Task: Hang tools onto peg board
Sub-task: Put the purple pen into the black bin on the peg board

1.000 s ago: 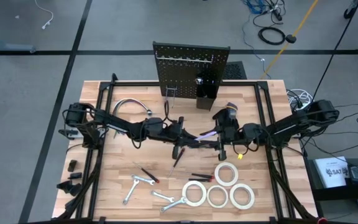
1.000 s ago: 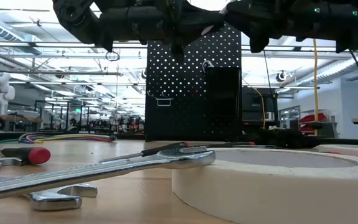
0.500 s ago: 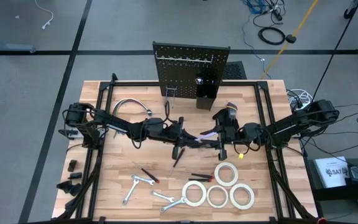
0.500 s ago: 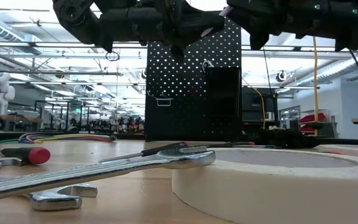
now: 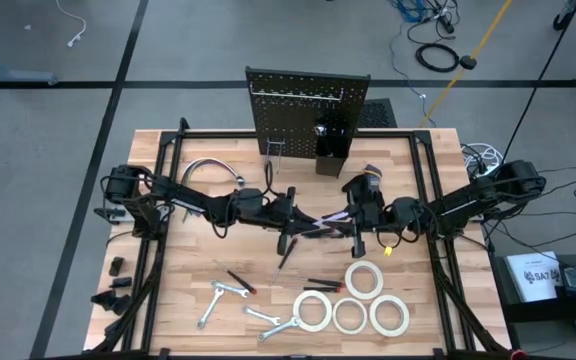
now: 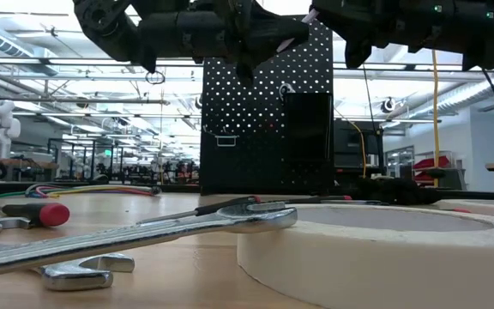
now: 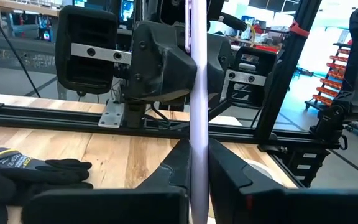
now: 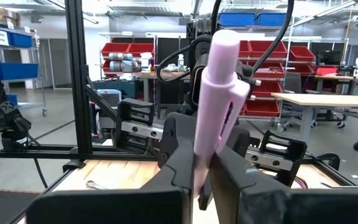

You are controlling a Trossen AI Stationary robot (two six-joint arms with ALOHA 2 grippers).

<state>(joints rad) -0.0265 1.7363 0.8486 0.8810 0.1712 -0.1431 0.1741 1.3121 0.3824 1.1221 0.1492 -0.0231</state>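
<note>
Mid-frame above the desk point(image 5: 168, 290), both pincers clamp one pale lilac tool point(image 5: 330, 217): left pincer point(image 5: 298, 225) and right pincer point(image 5: 353, 222). Seemingly a handover; next, one releases, the other carries it toward the peg board point(image 5: 303, 110), upper centre.

The peg board point(image 5: 306, 108) is black, dotted with rows of small pale holes, and carries a plain black bin point(image 5: 332, 148) and silver hooks point(image 5: 298, 94). The surface point(image 5: 183, 285) is pale blond wood with visible grain. Both arms are dark, nearly black, as are the left gripper point(image 7: 195, 169) and right gripper point(image 8: 202, 167). Between the fingers of each sits a pale lilac tool point(image 8: 218, 99). Four tape rolls point(image 5: 353, 302) are white. The wrenches point(image 5: 238, 305) are silver. The screwdrivers point(image 5: 239, 281) have red and black handles. A glove point(image 7: 23, 171) is black with a yellow band. The floor point(image 5: 48, 130) is grey, crossed by black lines.
</note>
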